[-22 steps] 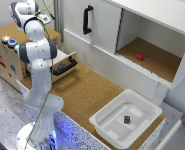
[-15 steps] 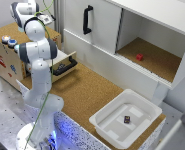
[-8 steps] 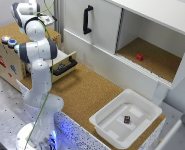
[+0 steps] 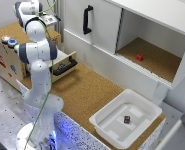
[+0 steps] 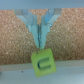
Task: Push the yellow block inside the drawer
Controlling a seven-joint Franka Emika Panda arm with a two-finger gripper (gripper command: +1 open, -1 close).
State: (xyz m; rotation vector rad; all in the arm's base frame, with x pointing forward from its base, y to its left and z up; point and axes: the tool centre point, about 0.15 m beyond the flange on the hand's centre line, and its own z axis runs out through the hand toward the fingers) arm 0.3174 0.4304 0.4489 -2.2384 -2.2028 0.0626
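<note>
Yellow block (image 5: 43,61): in the open drawer, well below the tips of the fingers (image 5: 39,35); fingers pressed together, nothing between them; drawer (image 4: 63,64): partly open, black bar handle, behind the arm in exterior view; worktop (image 4: 87,92): cork-covered.

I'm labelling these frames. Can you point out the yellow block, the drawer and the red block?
yellow block (image 5: 43,62), wrist view, middle of its top face.
drawer (image 4: 65,65), exterior view, on its black bar handle.
red block (image 4: 139,57), exterior view, middle of the block, in the open cupboard.
</note>
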